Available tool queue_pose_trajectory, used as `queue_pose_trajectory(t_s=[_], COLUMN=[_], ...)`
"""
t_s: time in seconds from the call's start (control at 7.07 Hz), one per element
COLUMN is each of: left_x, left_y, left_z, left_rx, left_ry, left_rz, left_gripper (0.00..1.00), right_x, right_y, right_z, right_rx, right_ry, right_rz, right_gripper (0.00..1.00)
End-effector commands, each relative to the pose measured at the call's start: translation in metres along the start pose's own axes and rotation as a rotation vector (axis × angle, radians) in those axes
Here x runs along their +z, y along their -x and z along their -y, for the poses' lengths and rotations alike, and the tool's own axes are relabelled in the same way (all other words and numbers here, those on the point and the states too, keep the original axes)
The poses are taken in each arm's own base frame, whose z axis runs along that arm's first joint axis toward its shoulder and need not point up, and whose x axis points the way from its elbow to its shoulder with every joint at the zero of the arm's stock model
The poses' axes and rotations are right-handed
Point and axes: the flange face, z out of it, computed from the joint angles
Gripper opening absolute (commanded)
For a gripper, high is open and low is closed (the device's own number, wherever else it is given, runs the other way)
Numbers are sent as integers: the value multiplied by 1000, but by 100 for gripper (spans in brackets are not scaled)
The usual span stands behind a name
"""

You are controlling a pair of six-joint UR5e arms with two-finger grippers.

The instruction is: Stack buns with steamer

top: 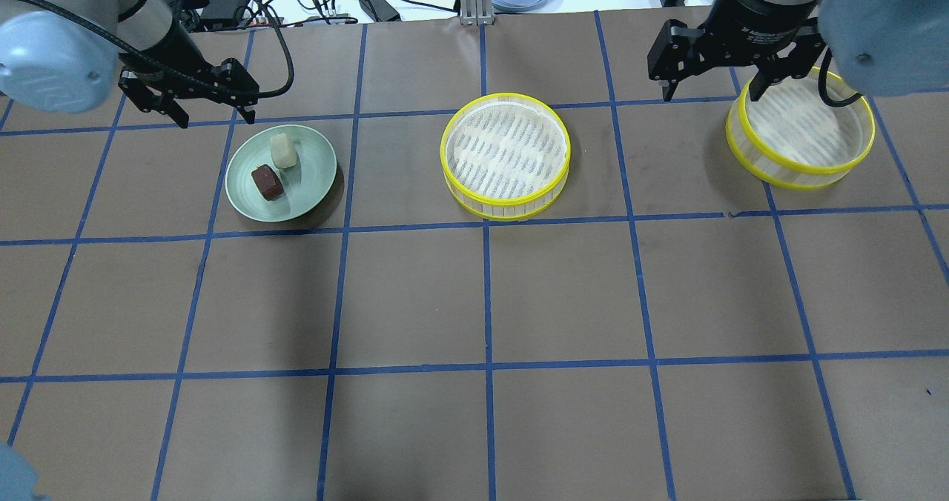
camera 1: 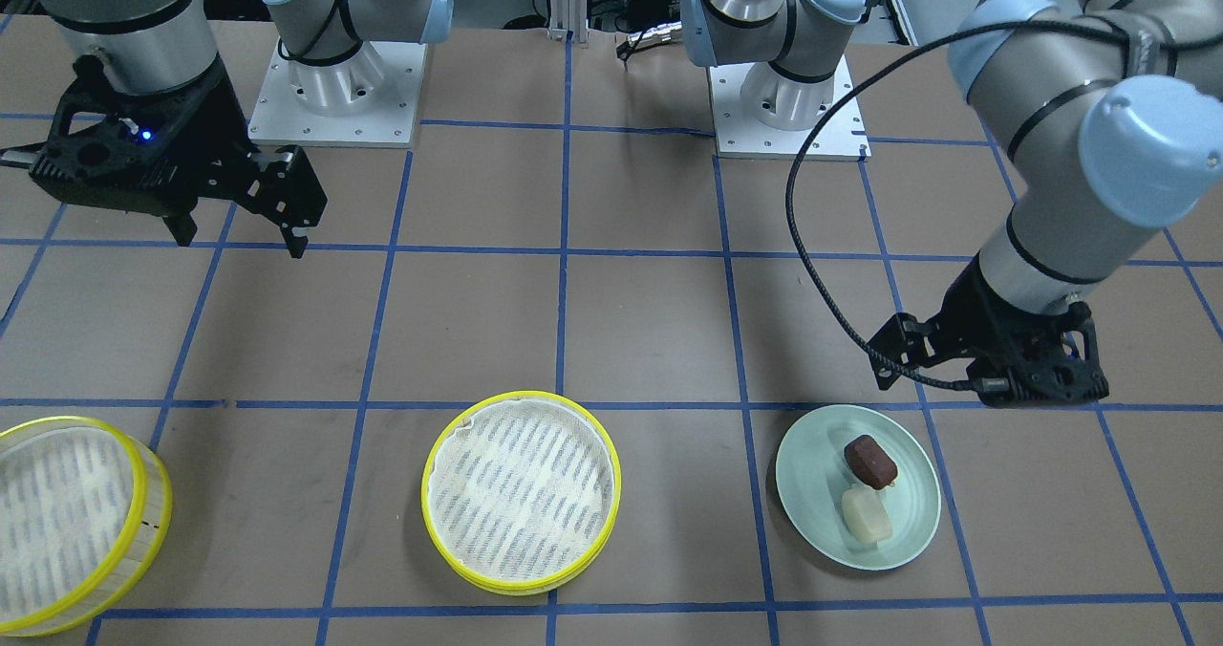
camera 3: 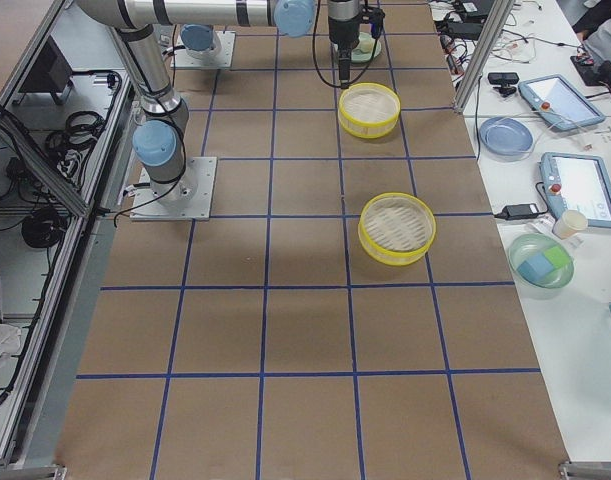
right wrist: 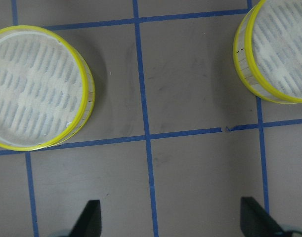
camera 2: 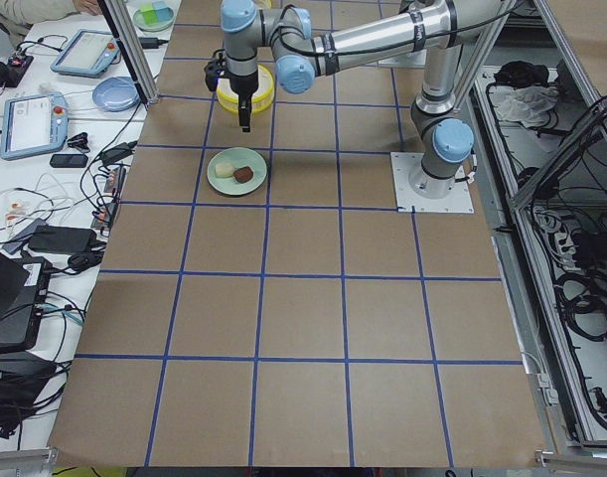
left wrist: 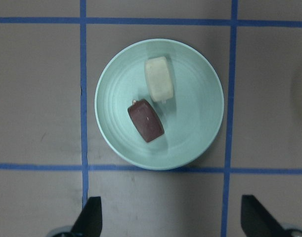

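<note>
Plate (left wrist: 196, 126) with brown bun (left wrist: 146, 120), white bun (left wrist: 158, 79)

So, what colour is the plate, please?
The plate is pale green, clearest in the left wrist view.

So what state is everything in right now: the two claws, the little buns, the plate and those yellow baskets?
left gripper: open, holding nothing.
right gripper: open, holding nothing.
plate: flat, carrying both buns.
cream bun: lying on the plate, not picked up.
brown bun: lying on the plate next to the cream bun.
centre steamer tier: empty, standing alone.
outer steamer tier: empty, standing alone, not stacked.
</note>
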Motion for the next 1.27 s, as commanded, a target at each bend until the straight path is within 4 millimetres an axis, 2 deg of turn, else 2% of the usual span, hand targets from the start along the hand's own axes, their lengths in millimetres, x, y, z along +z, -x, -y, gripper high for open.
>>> queue_pose_trajectory(t_s=[0.0,0.14,0.28,0.57,0.71,0.85,0.99,1.13], left_x=[81,111,131,167,177,187,194,193], left_y=[9,14,15,12,9,8,8,8], left_z=[37,48,53,57,57,56,56,56], left_rx=[-6,-10,-12,-14,-14,-18,-15,-16], left_ry=[-47,-59,-55,-35,-23,-7,3,1], left_rz=[10,9,9,-31,-66,-72,-69,-70], left_gripper=[100,100,97,94,94,66,1,0], right_x=[39,58,81,121,139,169,204,234], right_y=[-81,-110,-148,-226,-272,-315,-354,-371], right_z=[45,67,84,105,116,132,147,154], right_rx=[-18,-37,-41,-41,-67,-93,-115,-113], right_ry=[-2,-43,-63,-81,-122,-116,-133,-158], right_rz=[-13,-36,-40,-39,0,23,48,46], right_gripper=[100,100,100,100,100,100,99,99])
